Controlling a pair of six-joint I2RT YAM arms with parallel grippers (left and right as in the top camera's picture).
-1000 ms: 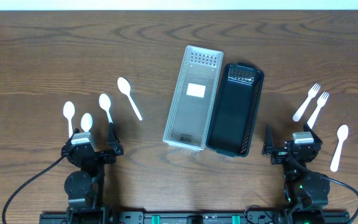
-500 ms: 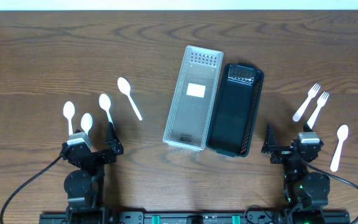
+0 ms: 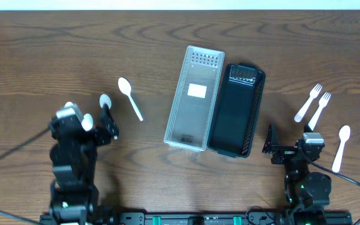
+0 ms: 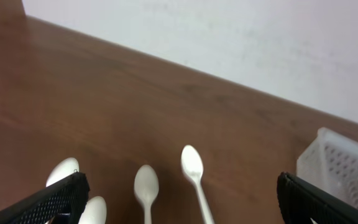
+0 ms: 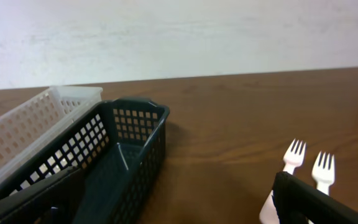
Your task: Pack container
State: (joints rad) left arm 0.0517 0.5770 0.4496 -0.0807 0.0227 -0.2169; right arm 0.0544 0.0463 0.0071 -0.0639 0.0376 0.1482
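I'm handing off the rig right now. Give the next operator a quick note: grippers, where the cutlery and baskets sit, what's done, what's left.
Left gripper: open, empty, hovering over the white spoons at table left; four spoons show in its wrist view.
Right gripper: open, empty, raised near the table's front edge, facing the black basket.
White basket and black basket lie side by side mid-table; both look empty.
Two forks lie right of the baskets, with more white cutlery further right.
Done: nothing packed yet.
Left: pick up every piece and put it in the baskets.
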